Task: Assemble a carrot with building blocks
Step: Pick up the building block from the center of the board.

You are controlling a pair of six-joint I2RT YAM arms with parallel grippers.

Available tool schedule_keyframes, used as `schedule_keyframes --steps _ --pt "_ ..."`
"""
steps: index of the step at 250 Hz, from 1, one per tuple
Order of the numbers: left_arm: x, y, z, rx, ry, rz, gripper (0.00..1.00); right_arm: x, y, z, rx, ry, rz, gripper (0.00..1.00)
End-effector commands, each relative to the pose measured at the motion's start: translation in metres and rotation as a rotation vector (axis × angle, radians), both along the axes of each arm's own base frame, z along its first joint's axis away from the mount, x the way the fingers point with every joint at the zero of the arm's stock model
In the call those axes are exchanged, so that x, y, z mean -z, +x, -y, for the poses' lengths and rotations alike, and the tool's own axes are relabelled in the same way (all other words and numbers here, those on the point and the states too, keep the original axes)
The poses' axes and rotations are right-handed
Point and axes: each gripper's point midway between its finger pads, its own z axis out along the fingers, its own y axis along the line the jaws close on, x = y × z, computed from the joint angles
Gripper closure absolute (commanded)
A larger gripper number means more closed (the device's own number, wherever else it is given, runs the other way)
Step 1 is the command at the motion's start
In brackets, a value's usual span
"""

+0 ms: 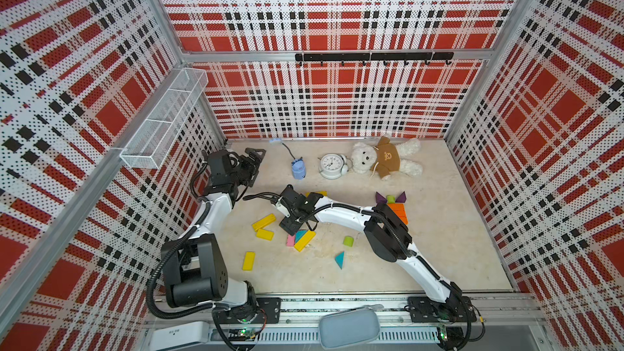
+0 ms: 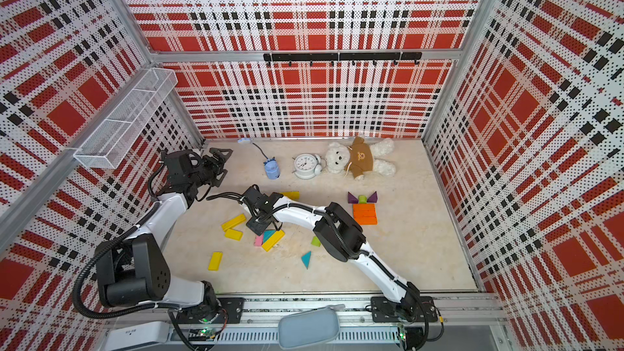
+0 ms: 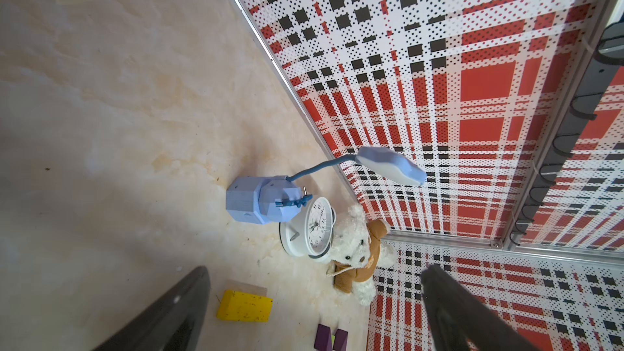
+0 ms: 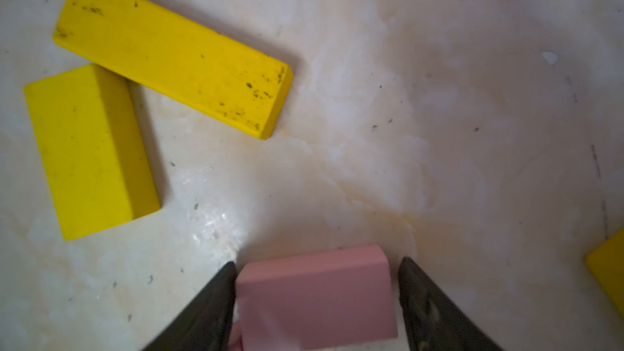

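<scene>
My right gripper (image 4: 317, 261) hangs low over the block pile with its jaws either side of a pink bar (image 4: 315, 295). One finger touches the bar; a thin gap shows at the other. In a top view the pink bar (image 1: 290, 240) lies beside a teal triangle (image 1: 300, 235) and a yellow bar (image 1: 304, 240). Two yellow bars (image 4: 172, 54) (image 4: 89, 150) lie just beyond. At the right, stacked orange bars (image 1: 398, 212) sit below two purple triangles (image 1: 381, 197) and a green stub (image 1: 391, 198). My left gripper (image 1: 255, 157) stands open and empty at the back left.
A white alarm clock (image 1: 331, 165), a teddy bear (image 1: 385, 158) and a blue desk lamp (image 1: 298, 168) stand along the back wall. Loose near the front lie a yellow bar (image 1: 249, 261), a green stub (image 1: 348, 241) and a teal triangle (image 1: 340, 260). A wire basket (image 1: 162, 123) hangs on the left wall.
</scene>
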Motion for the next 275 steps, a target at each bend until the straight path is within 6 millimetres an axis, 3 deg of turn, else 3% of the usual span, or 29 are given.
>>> schedule_keyframes --steps 1,37,82,113,146,183,223,255,275 --pt "-0.002 0.0 0.0 0.005 -0.016 0.015 0.01 0.004 0.0 0.003 0.0 -0.02 0.008 0.38" --pt "-0.001 0.0 0.003 0.01 -0.017 0.014 0.0 -0.012 0.001 0.004 0.028 0.013 0.022 0.43" --pt "-0.004 0.0 0.01 0.028 -0.012 0.023 0.0 -0.058 0.009 0.002 0.085 0.108 0.078 0.45" --pt "-0.005 0.0 0.014 0.04 -0.012 0.028 0.0 -0.09 0.021 0.014 0.146 0.155 0.132 0.45" --pt "-0.008 -0.001 0.017 0.046 -0.008 0.037 0.0 -0.101 0.036 0.036 0.224 0.177 0.131 0.45" --pt "-0.011 -0.002 0.023 0.062 -0.007 0.044 0.01 -0.107 0.048 0.073 0.312 0.186 0.125 0.45" --pt "-0.009 -0.003 0.047 0.115 0.014 0.048 0.0 -0.115 0.052 0.128 0.424 0.201 0.131 0.44" --pt "-0.002 -0.006 0.075 0.178 0.01 0.032 0.0 -0.119 0.044 0.18 0.513 0.189 0.129 0.44" --pt "0.0 -0.01 0.099 0.234 0.005 0.027 0.0 -0.119 0.038 0.226 0.603 0.154 0.138 0.44"
